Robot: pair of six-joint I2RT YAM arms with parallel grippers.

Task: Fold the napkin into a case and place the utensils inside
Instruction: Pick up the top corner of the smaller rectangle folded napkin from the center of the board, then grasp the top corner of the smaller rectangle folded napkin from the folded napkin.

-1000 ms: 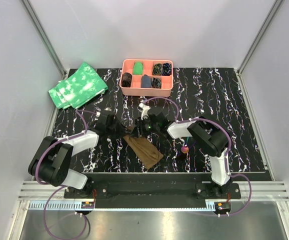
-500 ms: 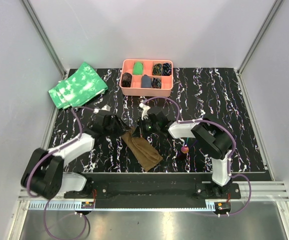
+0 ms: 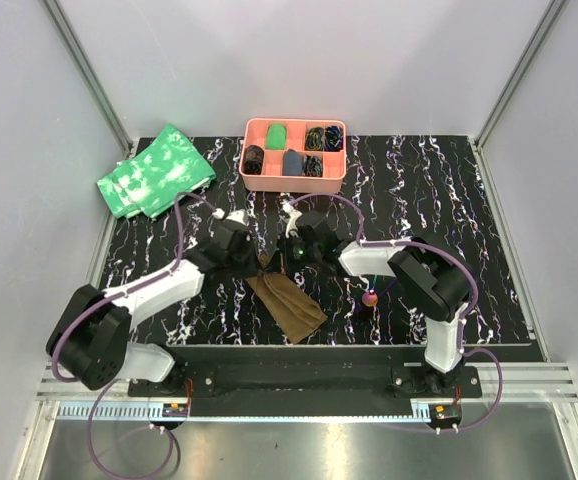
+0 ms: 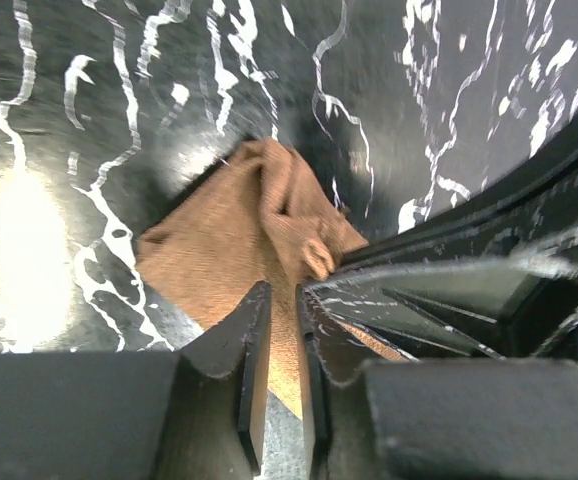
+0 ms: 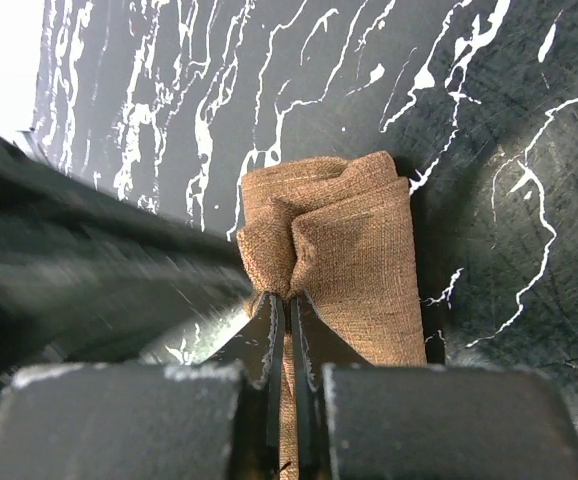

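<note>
napkin (image 3: pixel 289 308): brown strip lying diagonally mid bench (image 3: pixel 469 220), far end bunched between the two tools
left tool (image 4: pixel 281 300): nearly pressed together, holding nothing, above the cloth
right tool (image 5: pixel 284 305): clamped on the puckered fold
utensils (image 3: pixel 370 297): just right of napkin, not inside
step tip: probably lift the far end with both tools level, lay the fold square
change: left tool has moved in closer to right tool; napkin body stayed put

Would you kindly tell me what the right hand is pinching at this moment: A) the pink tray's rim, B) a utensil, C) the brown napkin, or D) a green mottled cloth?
C: the right wrist view shows the right hand closed on a bunched fold of the brown napkin.
</note>
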